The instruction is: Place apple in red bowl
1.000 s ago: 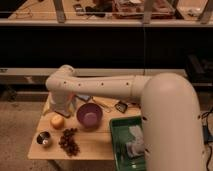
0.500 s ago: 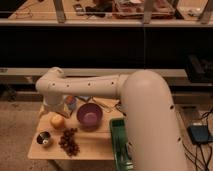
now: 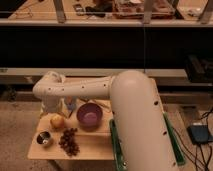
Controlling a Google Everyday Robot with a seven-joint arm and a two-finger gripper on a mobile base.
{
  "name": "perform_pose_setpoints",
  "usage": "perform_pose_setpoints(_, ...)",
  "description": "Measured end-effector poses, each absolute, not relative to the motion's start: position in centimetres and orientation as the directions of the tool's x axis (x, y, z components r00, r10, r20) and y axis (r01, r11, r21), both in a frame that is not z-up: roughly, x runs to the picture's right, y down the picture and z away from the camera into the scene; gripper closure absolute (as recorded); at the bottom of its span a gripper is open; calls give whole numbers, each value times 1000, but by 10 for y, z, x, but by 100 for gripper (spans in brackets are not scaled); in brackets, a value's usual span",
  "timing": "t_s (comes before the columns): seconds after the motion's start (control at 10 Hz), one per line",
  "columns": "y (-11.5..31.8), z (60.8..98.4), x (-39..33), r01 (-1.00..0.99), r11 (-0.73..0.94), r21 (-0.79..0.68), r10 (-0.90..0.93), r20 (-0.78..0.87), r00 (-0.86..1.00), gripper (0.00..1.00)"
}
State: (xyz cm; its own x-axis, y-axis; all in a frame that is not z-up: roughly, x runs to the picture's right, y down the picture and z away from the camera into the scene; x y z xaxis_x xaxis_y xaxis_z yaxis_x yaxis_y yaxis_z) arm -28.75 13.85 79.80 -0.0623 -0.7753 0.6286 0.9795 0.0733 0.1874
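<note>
Over the last second the arm (image 3: 130, 115) swings left and lower, and its thick white forearm now fills the lower middle of the view, right of centre. That brings the hand (image 3: 70, 106) down to the back of the counter (image 3: 92, 147), just behind the apple (image 3: 56, 121), left of the purple bowl (image 3: 90, 116). Its fingers stand apart with nothing in them. The apple has not shifted and lies on the counter's left side, so the grasp is still to come and this reads as the approach.

The red bowl does not show anywhere; it may sit behind the forearm, but I cannot tell. The forearm also covers most of the green bin (image 3: 115, 150) and the counter's right end. The hand is dim and partly tucked under the arm. The steel cup (image 3: 44, 138) and grapes (image 3: 69, 141) stay put in front.
</note>
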Motion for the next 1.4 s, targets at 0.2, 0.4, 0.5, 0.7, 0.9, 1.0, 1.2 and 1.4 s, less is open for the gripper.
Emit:
perform_pose_setpoints(0.2,147,813,-295,981,65,184,-770,634,-68,20)
perform_pose_setpoints(0.4,159,828,-297,982,56,183,-771,633,-74,20)
perform_pose_setpoints(0.5,164,834,-297,981,59,184,-769,635,-73,20)
perform_pose_setpoints(0.7,170,843,-295,979,69,191,-761,645,-72,20)
perform_pose_setpoints(0.9,171,846,-294,975,80,209,-756,650,-77,31)
perform_pose_setpoints(1.0,172,845,-294,971,74,228,-757,647,-95,39)
perform_pose_setpoints(1.2,173,841,-294,960,78,268,-754,646,-119,61)
perform_pose_setpoints(1.4,177,842,-292,952,99,288,-745,656,-121,81)
